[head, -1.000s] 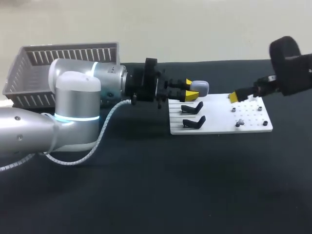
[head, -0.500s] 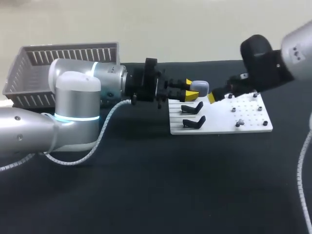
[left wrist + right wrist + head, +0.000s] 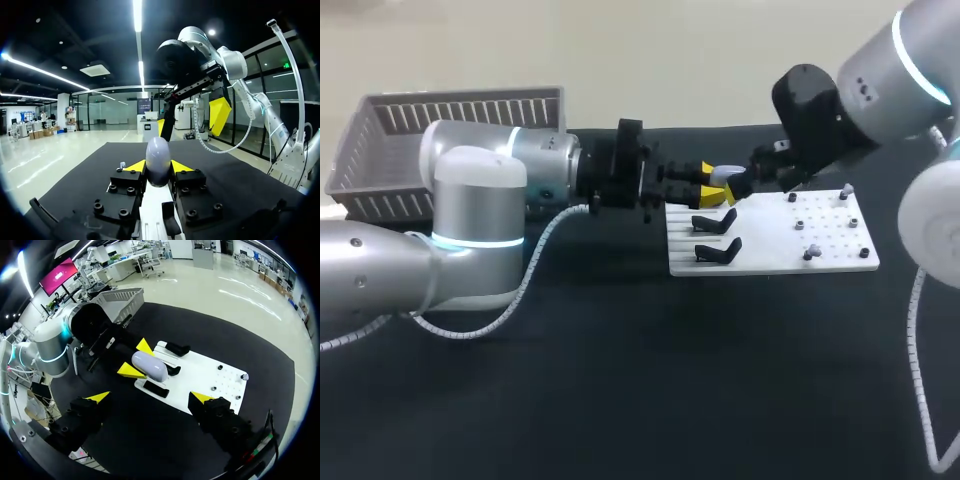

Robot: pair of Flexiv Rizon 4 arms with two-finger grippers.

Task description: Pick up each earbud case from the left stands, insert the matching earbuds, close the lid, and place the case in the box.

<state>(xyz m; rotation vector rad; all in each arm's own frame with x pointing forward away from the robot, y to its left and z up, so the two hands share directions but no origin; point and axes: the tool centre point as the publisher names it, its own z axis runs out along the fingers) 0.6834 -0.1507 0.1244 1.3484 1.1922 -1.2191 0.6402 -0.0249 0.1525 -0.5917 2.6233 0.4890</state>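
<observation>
A lavender earbud case hangs above the far left corner of the white board. My left gripper is shut on it from both sides; in the left wrist view the case stands upright between the yellow tips. My right gripper hovers wide open right at the case, its fingers spread over it. In the right wrist view the case lies ahead of the open right gripper. Small earbuds sit on the board's pegs. Two black stands are bare.
A grey slatted basket stands at the table's far left, behind my left arm. The white board holds several earbuds on its right half and black stands on its left half. The tabletop is black.
My right arm has swung left from the board's far right side to the case, its gripper staying wide open. My left arm and the case have not moved.
</observation>
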